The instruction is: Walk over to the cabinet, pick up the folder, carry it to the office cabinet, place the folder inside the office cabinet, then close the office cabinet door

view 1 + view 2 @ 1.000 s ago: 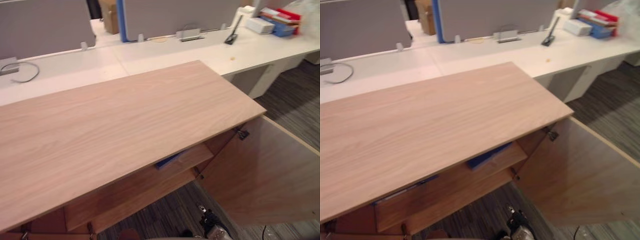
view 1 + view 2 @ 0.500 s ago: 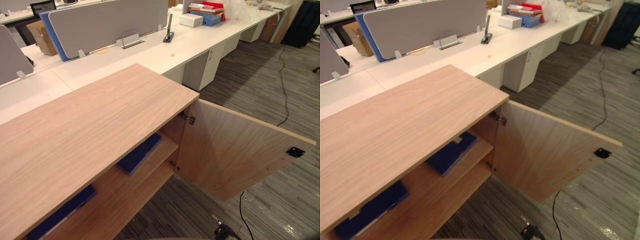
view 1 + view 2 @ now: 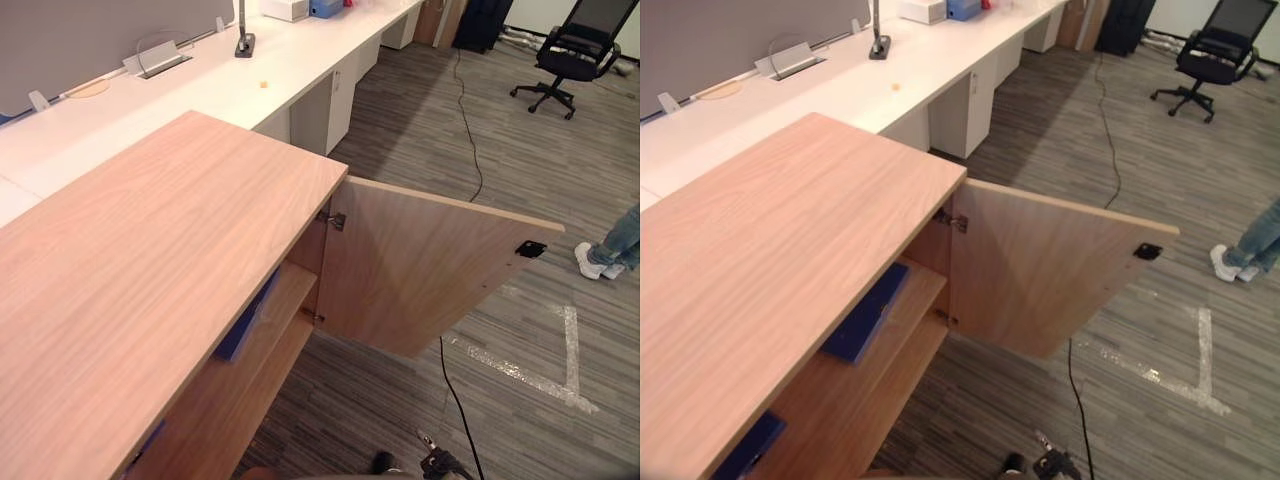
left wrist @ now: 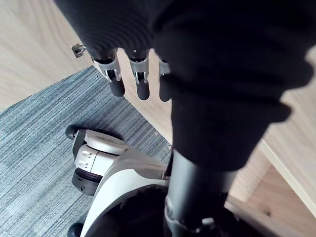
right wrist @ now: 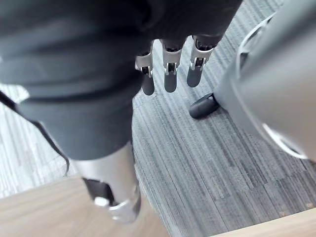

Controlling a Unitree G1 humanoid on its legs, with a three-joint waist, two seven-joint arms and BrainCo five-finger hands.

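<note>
Grey striped carpet spreads in front of me and off to my right. The office cabinet runs along my left, its pale wood top bare, with a long white desk just behind it. The cabinet's door stands wide open, swung out over the carpet toward my right, and hangs from a hinge at the cabinet's corner. A black office chair stands well apart, across the room.

Inside, a blue folder lies flat on the upper shelf, near the hinge side. A second blue folder peeks out farther along to my left, under the edge of the top. I cannot tell which of the two is mine. A person's shoe and trouser leg show at the far right, beyond the door's free edge.

My left hand hangs by my side, fingers straight and loose, holding nothing. My right hand hangs the same way over the carpet, also empty. A small black catch sits near the door's outer top corner.

With both hands empty and folders on the shelf, I judge the placing done and the door-closing still to come. Next I need my right hand up on the door's outer face, near the free edge, to push it round toward the cabinet until the catch meets the frame.
</note>
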